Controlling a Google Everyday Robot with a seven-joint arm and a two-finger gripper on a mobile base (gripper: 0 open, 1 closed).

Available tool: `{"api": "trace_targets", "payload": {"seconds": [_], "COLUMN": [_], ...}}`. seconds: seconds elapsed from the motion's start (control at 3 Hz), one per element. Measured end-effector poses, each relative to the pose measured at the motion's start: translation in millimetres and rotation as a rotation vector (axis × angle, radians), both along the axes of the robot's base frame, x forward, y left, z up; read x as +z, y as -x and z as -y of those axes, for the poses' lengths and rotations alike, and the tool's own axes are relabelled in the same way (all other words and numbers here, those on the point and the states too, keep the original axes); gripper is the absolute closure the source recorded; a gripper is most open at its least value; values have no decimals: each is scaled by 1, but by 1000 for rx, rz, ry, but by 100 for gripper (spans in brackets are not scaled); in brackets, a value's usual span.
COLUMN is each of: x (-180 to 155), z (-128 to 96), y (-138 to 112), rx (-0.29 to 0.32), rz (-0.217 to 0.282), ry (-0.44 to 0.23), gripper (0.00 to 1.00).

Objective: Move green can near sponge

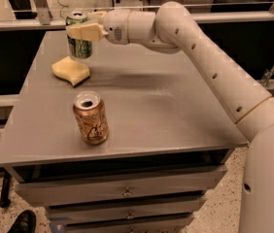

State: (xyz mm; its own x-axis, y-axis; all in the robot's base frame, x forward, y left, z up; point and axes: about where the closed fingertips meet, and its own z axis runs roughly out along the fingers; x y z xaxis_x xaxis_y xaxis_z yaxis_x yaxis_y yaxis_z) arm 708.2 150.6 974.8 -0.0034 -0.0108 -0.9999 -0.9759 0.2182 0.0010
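Observation:
The green can (79,43) has pale markings and a silver top rim. My gripper (82,32) is shut on the green can and holds it upright in the air above the far left part of the grey table (176,110). The pale yellow sponge (70,71) lies flat on the table just below and slightly to the front-left of the can. The can's base hangs close over the sponge's far edge; I cannot tell whether they touch.
An orange-tan can (91,118) stands upright near the table's front left. My white arm (214,67) stretches from the right across the back of the table. Drawers (122,193) sit under the tabletop. A dark shoe (23,222) shows at the bottom left.

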Motion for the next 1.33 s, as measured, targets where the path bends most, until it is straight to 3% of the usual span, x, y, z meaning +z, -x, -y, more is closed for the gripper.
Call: {"api": "trace_targets", "payload": {"seconds": [0.67,1.33], "x": [-39,-57], "z": [10,28], "y": [-1,-13], "rx": [-36,-96], "rz": [-56,-84], "ry": [51,55], "gripper": [100,100]}}
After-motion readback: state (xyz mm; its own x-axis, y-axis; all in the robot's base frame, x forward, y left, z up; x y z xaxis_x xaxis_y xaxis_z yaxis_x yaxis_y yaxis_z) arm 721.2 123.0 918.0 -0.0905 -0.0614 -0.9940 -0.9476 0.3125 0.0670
